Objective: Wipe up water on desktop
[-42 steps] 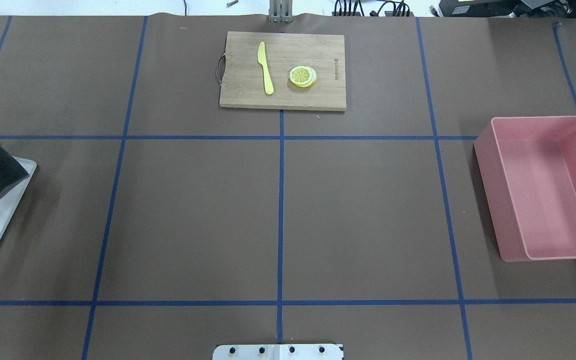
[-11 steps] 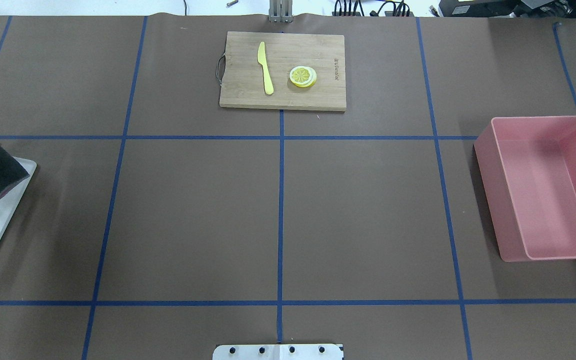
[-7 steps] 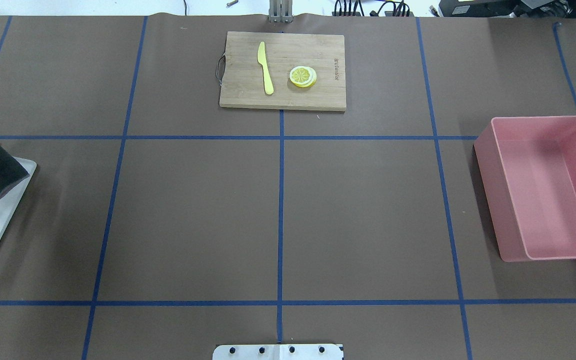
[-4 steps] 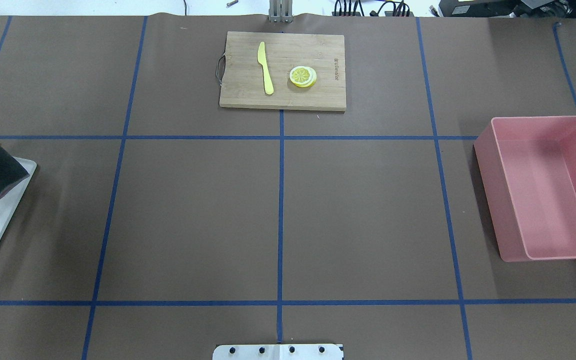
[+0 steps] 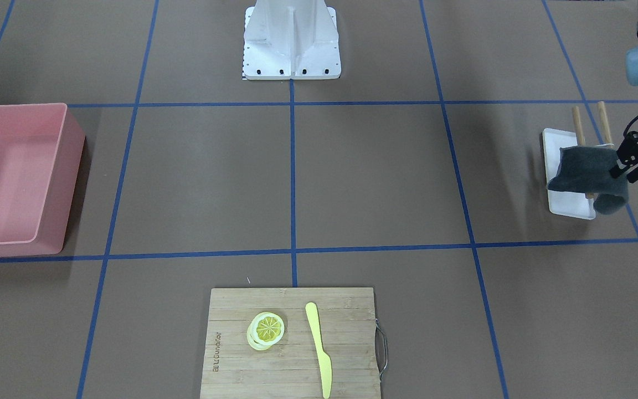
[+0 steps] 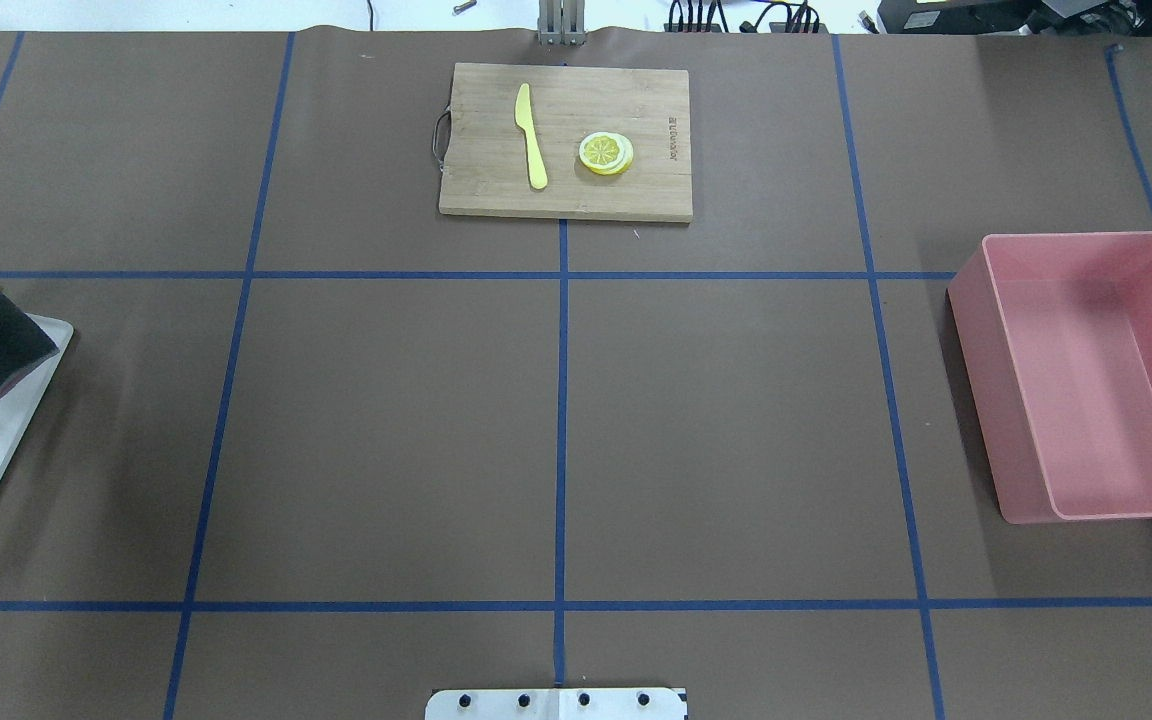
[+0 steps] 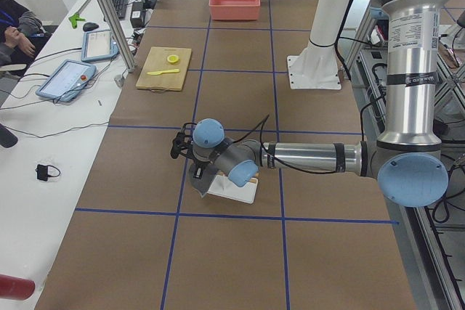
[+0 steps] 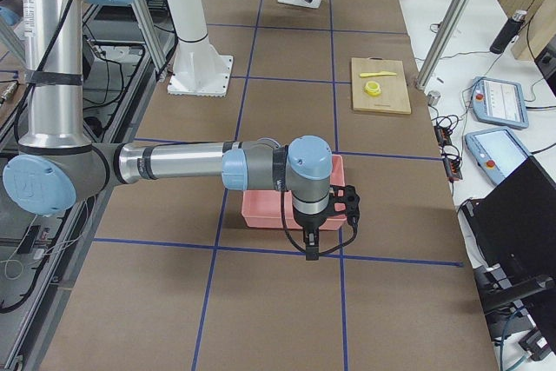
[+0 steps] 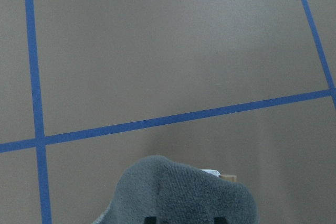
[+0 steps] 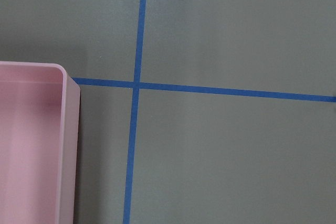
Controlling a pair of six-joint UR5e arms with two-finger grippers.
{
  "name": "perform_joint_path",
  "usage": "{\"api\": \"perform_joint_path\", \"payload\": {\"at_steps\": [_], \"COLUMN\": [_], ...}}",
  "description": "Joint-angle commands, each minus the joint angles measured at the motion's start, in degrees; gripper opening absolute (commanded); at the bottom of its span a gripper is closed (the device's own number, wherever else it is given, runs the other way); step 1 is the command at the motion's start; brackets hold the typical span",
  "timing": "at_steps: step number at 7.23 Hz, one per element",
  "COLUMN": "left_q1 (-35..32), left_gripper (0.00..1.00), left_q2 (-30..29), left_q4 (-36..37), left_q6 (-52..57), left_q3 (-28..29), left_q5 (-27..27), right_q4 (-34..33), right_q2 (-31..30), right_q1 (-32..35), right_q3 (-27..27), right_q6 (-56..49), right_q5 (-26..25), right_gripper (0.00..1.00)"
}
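Worktop [image 6: 386, 430], brown with blue tape grid, lies under both end effectors; long axis runs from left end effector [image 5: 623, 163] toward right end effector [image 8: 311, 252]. Left one closing on grey cloth [image 5: 585, 172], white stand [image 5: 571, 206] below it. Right one: open and empty; pink bin [image 6: 996, 400] just beside it. Overhead view unchanged since earlier frames. One each: cloth, stand, bin, cutting board [image 6: 486, 190], yellow knife [image 6: 533, 150].

A bamboo cutting board [image 6: 566, 140] carries a yellow knife [image 6: 531, 135] with lemon slices [image 6: 606, 153] just beside it. Well off to one side of the board stands a pink bin [image 6: 1086, 375]. Well off to the opposite side is a white stand [image 5: 571, 206] with two wooden pegs [image 5: 576, 124].
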Motion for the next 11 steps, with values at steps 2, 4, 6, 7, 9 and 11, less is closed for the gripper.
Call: {"api": "perform_joint_path", "payload": {"at_steps": [2, 4, 6, 7, 9, 11], "left_q1": [0.1, 0.1, 0.1, 0.1, 0.0, 0.0], "left_gripper": [0.46, 0.39, 0.2, 0.09, 0.0, 0.0], "left_q2": [0.0, 0.0, 0.0, 0.0, 0.1, 0.0], "left_q4": [0.0, -0.1, -0.1, -0.1, -0.1, 0.1], "left_q6": [0.1, 0.1, 0.1, 0.1, 0.1, 0.1], "left_q3": [0.3, 0.3, 0.3, 0.2, 0.0, -0.8], "left_q5": [-0.1, -0.1, -0.1, -0.1, -0.1, -0.2], "right_q4": [0.0, 0.0, 0.0, -0.1, 0.0, -0.1], "right_q2": [0.1, 0.2, 0.2, 0.2, 0.2, 0.2], "right_q1": [0.0, 0.0, 0.0, 0.0, 0.0, 0.0], "right_q3": [-0.1, -0.1, -0.1, -0.1, -0.1, -0.1], "right_q6": [0.1, 0.1, 0.1, 0.1, 0.1, 0.1], "right_q5": [0.0, 0.0, 0.0, 0.0, 0.0, 0.0], "right_gripper": [1.0, 1.0, 1.0, 1.0, 1.0, 1.0]}}
